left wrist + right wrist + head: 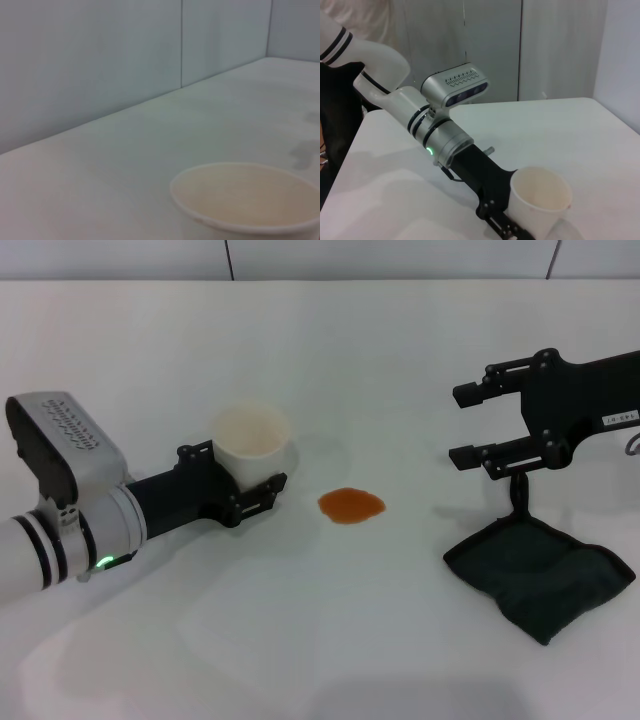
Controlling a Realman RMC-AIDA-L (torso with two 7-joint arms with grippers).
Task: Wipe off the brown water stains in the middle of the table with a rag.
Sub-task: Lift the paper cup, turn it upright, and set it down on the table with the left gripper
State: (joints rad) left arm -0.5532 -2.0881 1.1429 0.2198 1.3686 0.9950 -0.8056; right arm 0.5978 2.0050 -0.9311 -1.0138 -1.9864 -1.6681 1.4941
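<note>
The brown water stain (351, 505) is a small orange-brown oval blot in the middle of the white table (330, 360). The dark green-black rag (540, 575) lies crumpled to its right. One rag corner has a thin loop (518, 492) that lies on the table below my right gripper (462, 425). That gripper hovers above the rag's left end, its jaws wide apart. My left gripper (240, 468) is left of the stain, its fingers closed on the sides of a white paper cup (252, 440).
The paper cup (250, 195) stands upright on the table, about a cup's width left of the stain. In the right wrist view the left arm (445, 135) reaches across the table to the cup (540, 200). A grey panelled wall (100, 60) runs behind the far table edge.
</note>
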